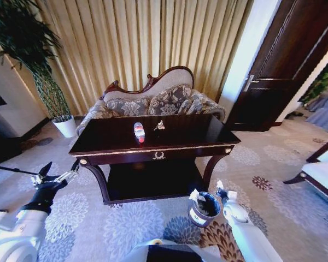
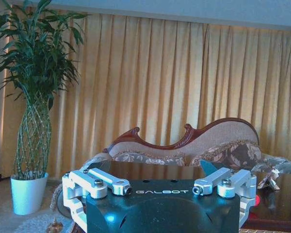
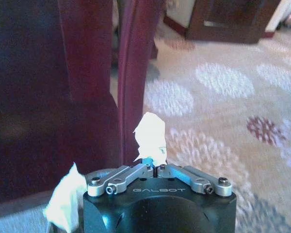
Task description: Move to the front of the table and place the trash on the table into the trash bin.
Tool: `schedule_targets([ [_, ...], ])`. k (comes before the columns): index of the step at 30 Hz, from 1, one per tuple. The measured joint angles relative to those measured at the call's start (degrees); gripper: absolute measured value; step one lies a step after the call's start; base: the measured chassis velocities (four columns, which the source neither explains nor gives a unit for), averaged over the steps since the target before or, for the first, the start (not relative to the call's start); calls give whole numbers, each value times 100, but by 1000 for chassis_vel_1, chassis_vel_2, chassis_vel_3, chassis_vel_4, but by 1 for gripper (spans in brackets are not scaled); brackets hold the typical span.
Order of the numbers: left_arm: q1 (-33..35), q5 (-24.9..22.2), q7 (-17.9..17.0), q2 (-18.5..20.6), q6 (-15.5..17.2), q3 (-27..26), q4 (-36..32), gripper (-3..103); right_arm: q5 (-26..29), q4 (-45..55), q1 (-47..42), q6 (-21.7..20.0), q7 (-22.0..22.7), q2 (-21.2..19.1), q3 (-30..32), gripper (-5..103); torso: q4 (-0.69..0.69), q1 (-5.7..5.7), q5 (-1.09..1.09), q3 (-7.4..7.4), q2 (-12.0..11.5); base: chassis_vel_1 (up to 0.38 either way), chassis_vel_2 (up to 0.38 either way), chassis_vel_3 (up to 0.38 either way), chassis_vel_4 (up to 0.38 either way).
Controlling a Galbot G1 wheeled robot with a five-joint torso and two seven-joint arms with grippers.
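Now we stand before the worktop (image 1: 208, 136), with our right pincer (image 1: 223, 194) low beside the trash bin (image 1: 203, 209) on the carpet, just off the worktop's front right leg. Its jaws are closed on a white paper wad (image 3: 151, 137), presumably brought there for dropping; whether it hangs over the bin's mouth or just beside it we cannot tell. Another white scrap (image 1: 194, 195) sits at the bin's rim. Our left pincer (image 1: 57, 177) hangs open and empty off the front left corner, seemingly waiting. The bottle (image 1: 139, 132) lies near the worktop's middle, a small crumpled wrapper (image 1: 159, 125) just beside it toward the back edge. The bin's inside is too dark to read.
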Motion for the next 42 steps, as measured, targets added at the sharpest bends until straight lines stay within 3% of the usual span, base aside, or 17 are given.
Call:
schedule_targets([
  [6,7,3,0,-21,-1,-4,-1,100,-77,-309,51,34,-11,290,89,-2,1,0,0,-1,0,0,0,0,0],
  [10,8,3,-1,-15,-2,-16,-1,100,-141,-336,34,37,-12,339,122,8,1,0,-1,-1,0,0,0,0,0],
  [12,5,3,-2,-16,-3,-16,-1,100,-141,-334,7,42,-11,340,152,24,1,0,-1,-1,0,0,0,0,0],
  [17,0,4,-3,-27,-6,4,-1,100,-134,-289,-28,48,-10,313,170,35,1,0,-1,-1,0,0,0,0,0],
  [23,-3,7,-4,-30,-12,25,-1,100,-121,-216,-62,51,-8,288,179,61,1,0,-1,-1,0,0,0,0,0],
  [25,-4,7,-4,-30,-13,25,-1,100,-119,-211,-64,52,-7,288,179,61,1,0,0,-1,0,0,0,0,0],
  [26,-4,7,-4,-30,-15,26,-1,100,-118,-207,-65,53,-7,287,179,73,1,0,-1,-1,0,0,0,0,0],
  [29,-5,7,-4,-29,-15,27,-1,100,-116,-204,-66,53,-6,285,179,78,1,0,-1,-1,0,0,0,0,0],
  [32,-5,7,-4,-28,-16,28,0,100,-114,-200,-67,54,-5,283,179,94,1,0,0,-1,0,0,0,0,0],
  [42,-5,7,-3,-27,-16,28,0,100,-111,-191,-69,54,-2,281,179,100,1,0,0,-1,1,0,0,0,0],
])
